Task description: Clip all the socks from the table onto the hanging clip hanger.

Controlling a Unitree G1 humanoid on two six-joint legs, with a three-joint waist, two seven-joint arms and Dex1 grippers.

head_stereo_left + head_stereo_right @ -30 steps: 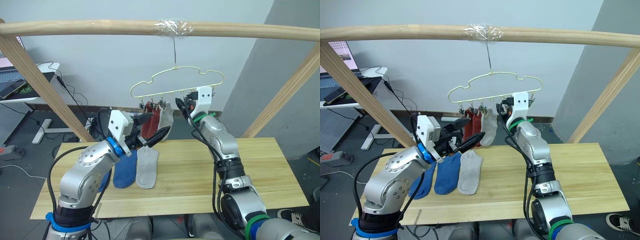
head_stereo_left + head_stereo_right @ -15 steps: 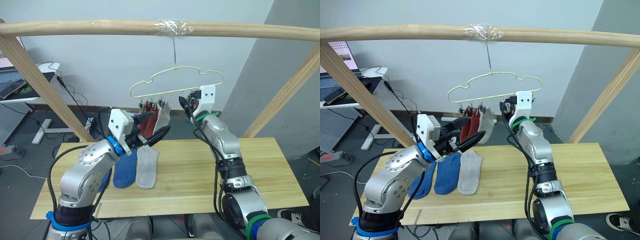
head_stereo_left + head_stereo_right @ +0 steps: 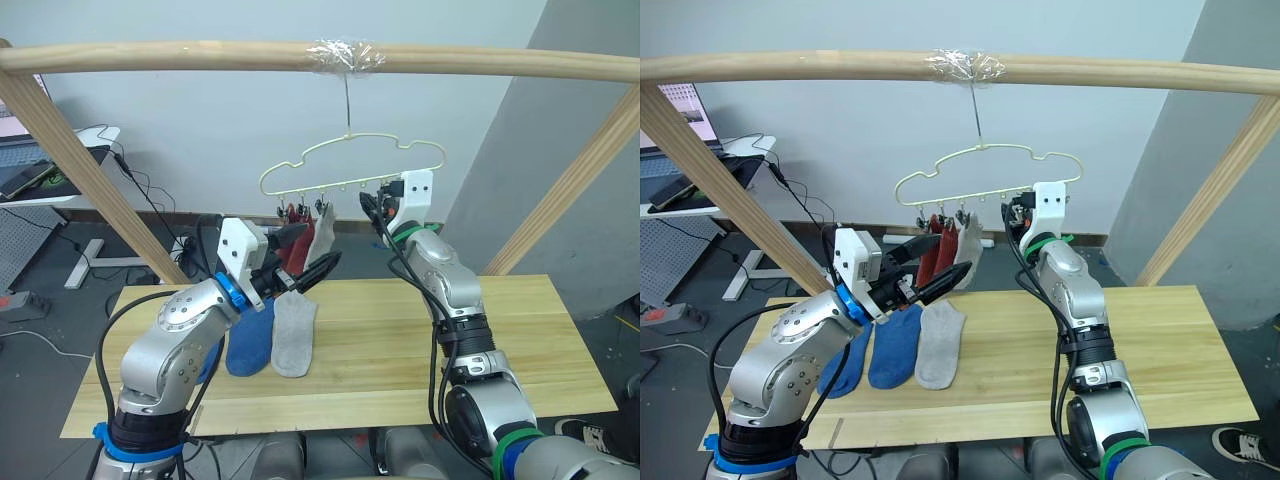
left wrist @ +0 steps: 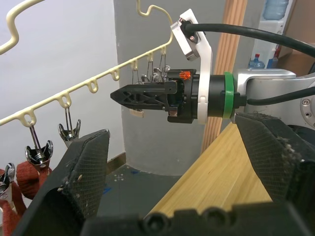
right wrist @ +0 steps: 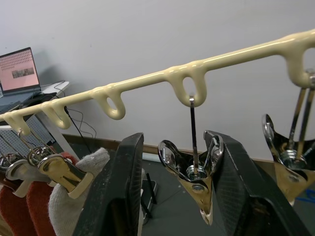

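Both pincers gape empty, the right pincer (image 5: 172,187) straddling a clip (image 5: 193,183); hung socks (image 3: 305,235) overlap, indistinct.

Even, soft indoor light fills the scene, bright and without hard shadows. The wall (image 3: 200,130) is evenly lit, and the table (image 3: 380,340) shows only faint shading under the 2 arms. Clear tape on the pole (image 3: 345,55) catches a small glare. The metal clips (image 5: 192,169) carry bright highlights in the right wrist view, where the near fingers (image 5: 115,196) look soft. In the left wrist view the close fingers (image 4: 83,167) are blurred, the background sharper.
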